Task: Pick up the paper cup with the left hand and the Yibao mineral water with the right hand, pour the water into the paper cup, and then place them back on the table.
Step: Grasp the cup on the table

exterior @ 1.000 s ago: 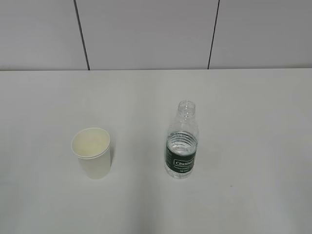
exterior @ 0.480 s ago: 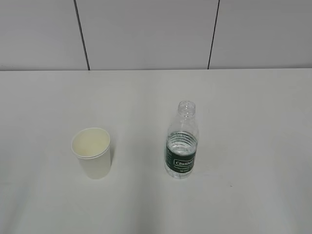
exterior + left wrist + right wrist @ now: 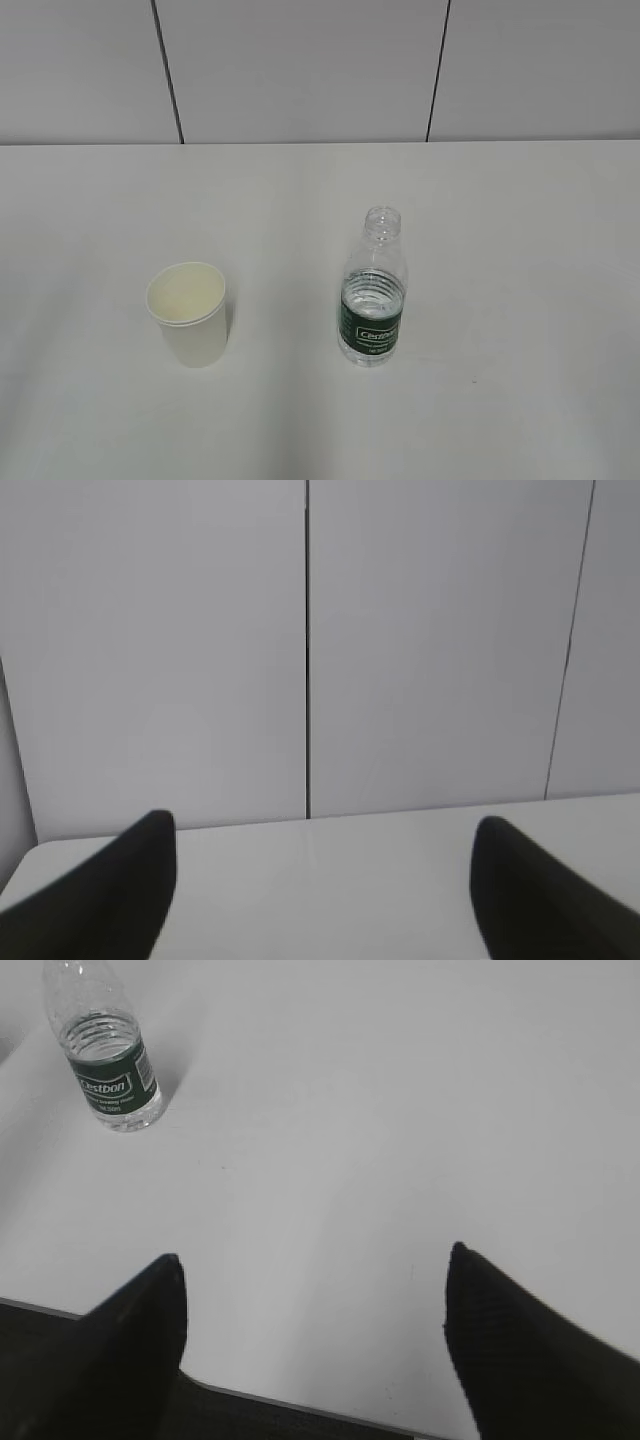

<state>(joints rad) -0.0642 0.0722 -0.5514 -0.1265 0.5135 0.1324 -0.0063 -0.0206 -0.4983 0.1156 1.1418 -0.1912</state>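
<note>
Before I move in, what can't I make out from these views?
- Cup: exterior view only; both wrist views miss it.
- Both arms: outside the exterior view.
- Bottle neck: cut off by the right wrist view's top edge.
- Label small print: too small in any view.
- Left gripper: sees only wall and far table.

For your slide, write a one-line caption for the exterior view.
Upright paper cup and capless Yibao mineral water standing apart on the white table.

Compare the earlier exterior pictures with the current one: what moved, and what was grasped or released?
Nothing visibly changed. The paper cup and the Yibao mineral water stand apart on the table as before, untouched, with no claw in the exterior view.
</note>
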